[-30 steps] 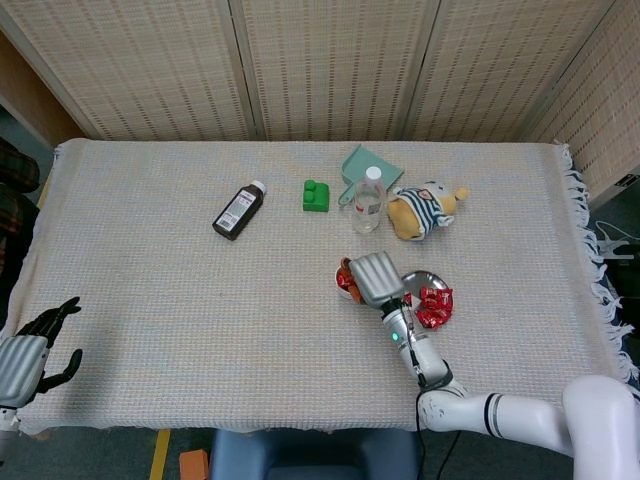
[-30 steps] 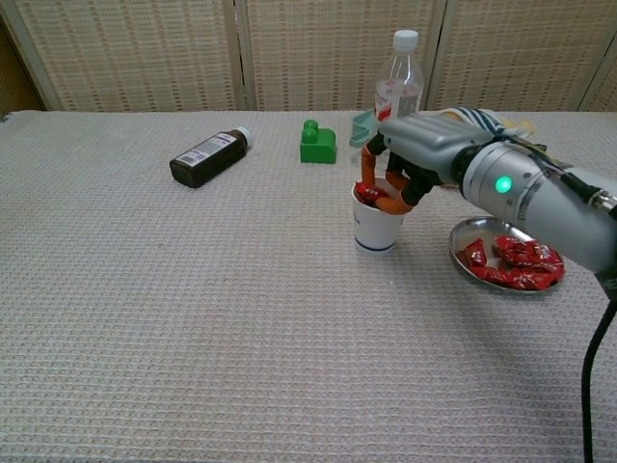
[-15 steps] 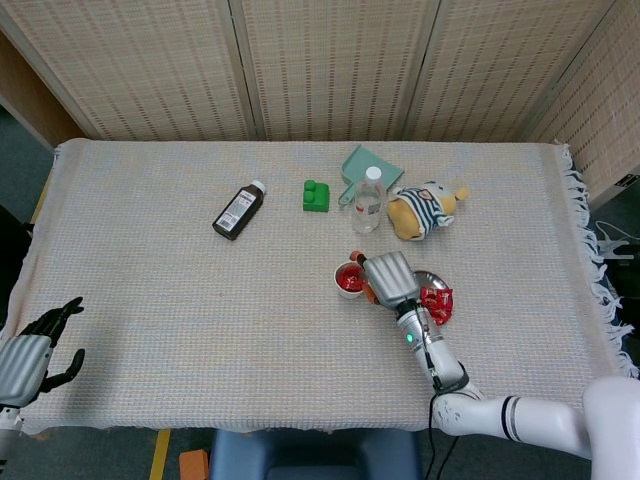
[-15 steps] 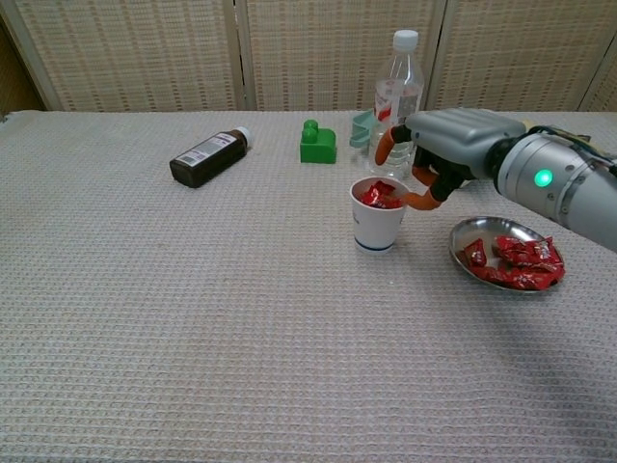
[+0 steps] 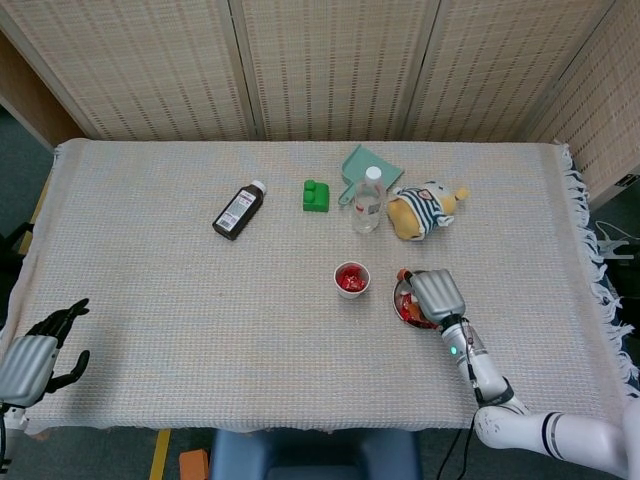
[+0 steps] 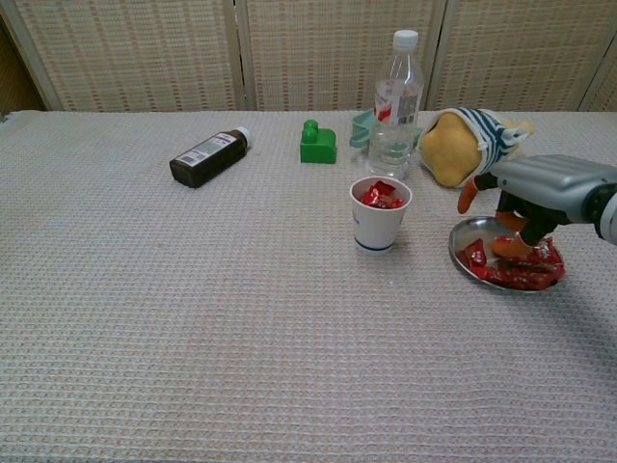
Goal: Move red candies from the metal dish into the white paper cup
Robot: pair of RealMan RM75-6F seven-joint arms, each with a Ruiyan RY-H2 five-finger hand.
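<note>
Red wrapped candies [image 6: 516, 266] in the round metal dish [image 6: 457, 246] are below the right hand's [image 6: 536, 197] spread, empty fingers [image 6: 511, 246].

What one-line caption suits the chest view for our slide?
Right hand reaching into the metal dish of red candies, beside a paper cup already holding some.

Right hand [image 5: 433, 293] over metal dish [image 5: 399, 295].
</note>
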